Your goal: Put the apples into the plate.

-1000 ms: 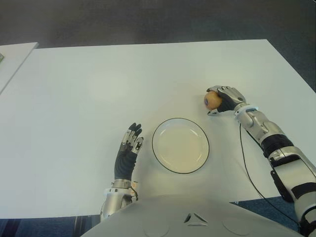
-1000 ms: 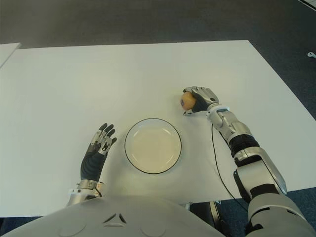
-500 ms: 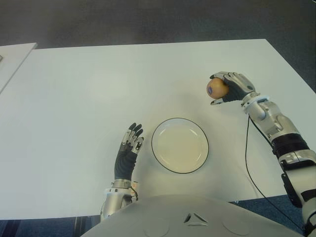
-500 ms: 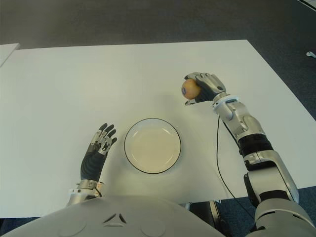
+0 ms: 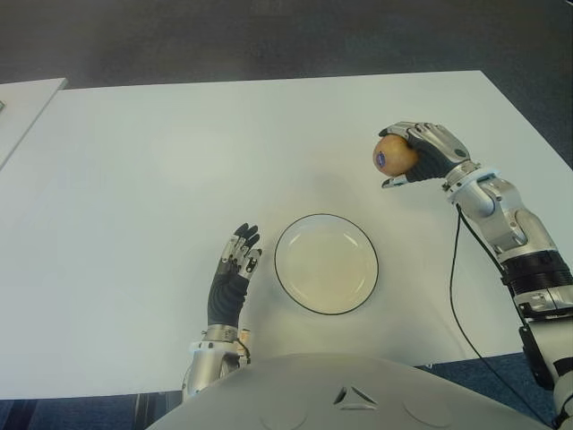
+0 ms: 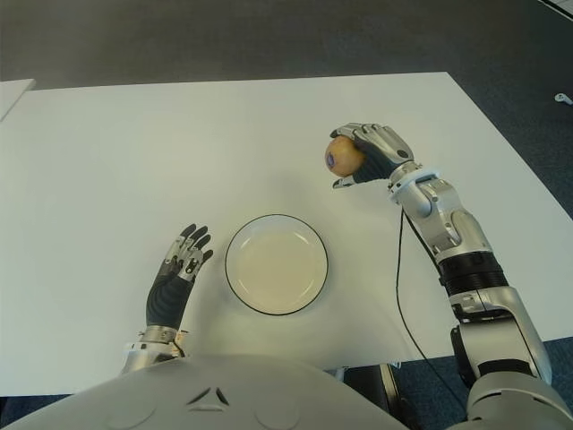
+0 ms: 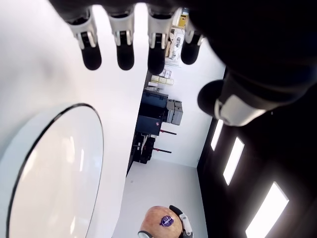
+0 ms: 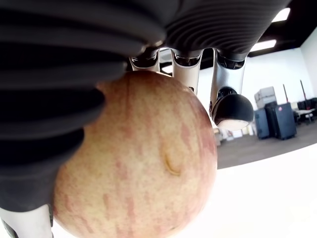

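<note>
The apple [image 8: 133,158] is partly covered: in the right wrist view the right hand [image 5: 428,152] wraps dark finger segments over its upper and one side, and the picture edge cuts off its lower part. A small purple sticker [image 7: 166,221] on the apple is too small to read. In the left wrist view the plate [image 7: 29,144] is cut off by the picture edge. The left forearm is partly hidden by the robot's body.
</note>
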Controlling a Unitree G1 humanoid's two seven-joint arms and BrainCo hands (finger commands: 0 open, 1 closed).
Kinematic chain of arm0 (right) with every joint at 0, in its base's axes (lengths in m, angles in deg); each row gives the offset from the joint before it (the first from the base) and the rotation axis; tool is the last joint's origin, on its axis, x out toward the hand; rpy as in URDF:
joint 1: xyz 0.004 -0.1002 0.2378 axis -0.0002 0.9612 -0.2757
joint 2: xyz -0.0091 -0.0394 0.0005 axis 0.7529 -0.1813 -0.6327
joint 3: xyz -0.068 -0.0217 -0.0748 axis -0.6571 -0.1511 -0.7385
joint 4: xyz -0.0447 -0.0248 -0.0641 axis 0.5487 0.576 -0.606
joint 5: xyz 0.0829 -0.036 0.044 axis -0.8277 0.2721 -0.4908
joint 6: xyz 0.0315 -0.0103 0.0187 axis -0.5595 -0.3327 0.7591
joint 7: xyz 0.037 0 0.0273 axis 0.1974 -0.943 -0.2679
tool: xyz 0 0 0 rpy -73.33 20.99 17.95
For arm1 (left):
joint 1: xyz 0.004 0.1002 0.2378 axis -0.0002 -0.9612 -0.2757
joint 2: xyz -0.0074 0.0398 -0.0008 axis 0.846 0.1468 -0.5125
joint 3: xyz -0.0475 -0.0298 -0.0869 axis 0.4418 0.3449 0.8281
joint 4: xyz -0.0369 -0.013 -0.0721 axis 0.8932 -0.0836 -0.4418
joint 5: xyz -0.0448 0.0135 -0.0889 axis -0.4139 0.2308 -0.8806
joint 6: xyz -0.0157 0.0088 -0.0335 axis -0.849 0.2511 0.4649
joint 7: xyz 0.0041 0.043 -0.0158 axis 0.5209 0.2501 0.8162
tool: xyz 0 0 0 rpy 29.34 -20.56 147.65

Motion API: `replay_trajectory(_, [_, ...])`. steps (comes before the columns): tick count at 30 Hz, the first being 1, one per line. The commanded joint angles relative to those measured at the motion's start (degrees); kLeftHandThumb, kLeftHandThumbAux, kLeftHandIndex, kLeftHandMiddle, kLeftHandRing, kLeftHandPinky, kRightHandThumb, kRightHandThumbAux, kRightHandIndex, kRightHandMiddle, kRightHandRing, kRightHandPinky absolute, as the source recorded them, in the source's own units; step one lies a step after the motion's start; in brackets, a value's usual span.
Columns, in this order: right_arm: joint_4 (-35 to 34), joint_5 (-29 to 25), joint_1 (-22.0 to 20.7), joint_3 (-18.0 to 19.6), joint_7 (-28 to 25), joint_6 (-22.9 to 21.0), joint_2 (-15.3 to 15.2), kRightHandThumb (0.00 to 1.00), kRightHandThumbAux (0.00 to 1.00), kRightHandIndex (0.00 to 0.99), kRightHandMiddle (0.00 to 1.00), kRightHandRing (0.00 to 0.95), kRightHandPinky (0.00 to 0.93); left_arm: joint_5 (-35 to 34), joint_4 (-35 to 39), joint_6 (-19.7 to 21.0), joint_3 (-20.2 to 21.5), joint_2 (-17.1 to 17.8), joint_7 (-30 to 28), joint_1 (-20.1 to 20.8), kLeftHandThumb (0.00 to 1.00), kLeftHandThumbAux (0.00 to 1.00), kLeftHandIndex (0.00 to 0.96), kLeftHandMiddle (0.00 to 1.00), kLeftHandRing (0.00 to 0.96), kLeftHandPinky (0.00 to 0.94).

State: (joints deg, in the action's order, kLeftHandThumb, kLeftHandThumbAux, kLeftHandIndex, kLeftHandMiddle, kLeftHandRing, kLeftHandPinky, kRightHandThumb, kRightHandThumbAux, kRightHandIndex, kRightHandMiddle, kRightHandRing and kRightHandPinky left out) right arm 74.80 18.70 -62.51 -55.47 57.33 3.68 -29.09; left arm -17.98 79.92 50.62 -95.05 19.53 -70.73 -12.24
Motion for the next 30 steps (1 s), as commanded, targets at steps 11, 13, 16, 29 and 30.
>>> replay_trajectory(11, [-5.5,-2.2,0.7,2.3,-5.9,-1.3,-0.5,0.653,0.767,0.808,0.872,0.857,0.825,-0.6,-0.8,0.2,-1.3,-2.1,-0.2,0.6,0.267,0.535,0.108,0.128,0.111,0.149])
replay_trajectory(13, [-6.4,-2.9,0.8,2.5,-7.4,-2.0,-0.3,0.644,0.772,0.795,0.859,0.843,0.814,-0.5,-0.8,0.3,-1.3,-2.0,-0.1,0.7,0.266,0.533,0.105,0.127,0.11,0.144])
replay_trajectory(16, [-8.9,-3.7,1.7,2.9,-9.3,-3.2,0.0,0.63,0.779,0.78,0.845,0.829,0.803,-0.1,-0.8,0.2,-1.2,-1.9,-0.1,0.7,0.262,0.531,0.101,0.124,0.108,0.139])
replay_trajectory(29, [-23.4,-4.5,8.1,2.8,-12.4,-5.7,3.4,0.676,0.741,0.545,0.817,0.799,0.787,-0.1,-1.2,0.6,-1.0,-1.7,-0.2,0.9,0.251,0.512,0.096,0.115,0.096,0.117])
replay_trajectory(30, [-24.4,-4.6,8.6,2.8,-12.7,-5.7,3.7,0.684,0.736,0.524,0.816,0.798,0.785,0.0,-1.2,0.6,-1.0,-1.6,-0.2,0.9,0.25,0.512,0.096,0.114,0.096,0.12])
